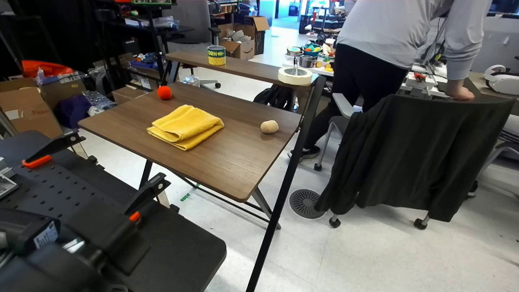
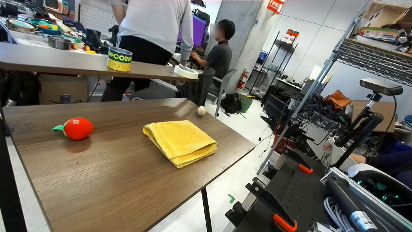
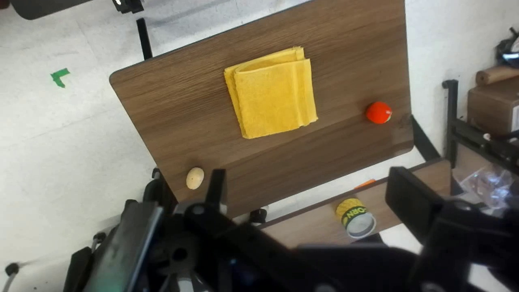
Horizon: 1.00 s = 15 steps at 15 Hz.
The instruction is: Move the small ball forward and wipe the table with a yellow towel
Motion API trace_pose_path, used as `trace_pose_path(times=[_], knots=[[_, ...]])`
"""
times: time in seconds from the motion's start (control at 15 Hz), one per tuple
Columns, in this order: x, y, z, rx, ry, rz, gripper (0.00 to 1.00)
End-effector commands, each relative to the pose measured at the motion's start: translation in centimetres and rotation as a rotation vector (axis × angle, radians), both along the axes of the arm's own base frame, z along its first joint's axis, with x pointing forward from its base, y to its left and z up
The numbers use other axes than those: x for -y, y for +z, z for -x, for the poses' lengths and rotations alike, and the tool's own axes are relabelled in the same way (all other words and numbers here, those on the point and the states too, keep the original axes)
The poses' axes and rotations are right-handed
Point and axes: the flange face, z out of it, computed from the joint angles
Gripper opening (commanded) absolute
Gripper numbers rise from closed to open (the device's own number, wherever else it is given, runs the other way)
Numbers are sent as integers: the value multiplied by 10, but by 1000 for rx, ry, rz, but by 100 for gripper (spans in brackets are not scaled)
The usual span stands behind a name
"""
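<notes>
The small ball (image 1: 269,126), tan and roundish, rests near an edge of the brown table (image 1: 243,170). It also shows in an exterior view (image 2: 201,111) and in the wrist view (image 3: 195,178). The yellow towel (image 1: 186,126) lies folded near the middle of the table, also seen in an exterior view as a yellow towel (image 2: 181,143) and in the wrist view as the same towel (image 3: 272,94). My gripper (image 3: 308,184) shows only in the wrist view. Its fingers are wide apart with nothing between them, high above the table and touching neither ball nor towel.
A red roundish object (image 2: 78,128) sits on the table, apart from the towel. A raised shelf (image 1: 247,69) along the table holds a corn can (image 1: 216,55) and a tape roll (image 1: 295,76). A black post (image 1: 284,194) stands by the table. A person (image 1: 377,36) stands behind.
</notes>
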Motion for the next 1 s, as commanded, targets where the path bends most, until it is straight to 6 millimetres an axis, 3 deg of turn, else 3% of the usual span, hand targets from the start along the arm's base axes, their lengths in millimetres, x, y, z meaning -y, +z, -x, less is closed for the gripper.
trace_pose_path(times=[0.0, 0.4, 0.47, 0.67, 0.93], knots=[[10, -54, -73, -53, -186, 0, 100], [64, -163, -164, -220, -450, 158, 100], [50, -145, -130, -173, -386, 112, 100], [65, -179, -159, -211, -434, 134, 100], [66, -180, -170, -177, -413, 108, 100]])
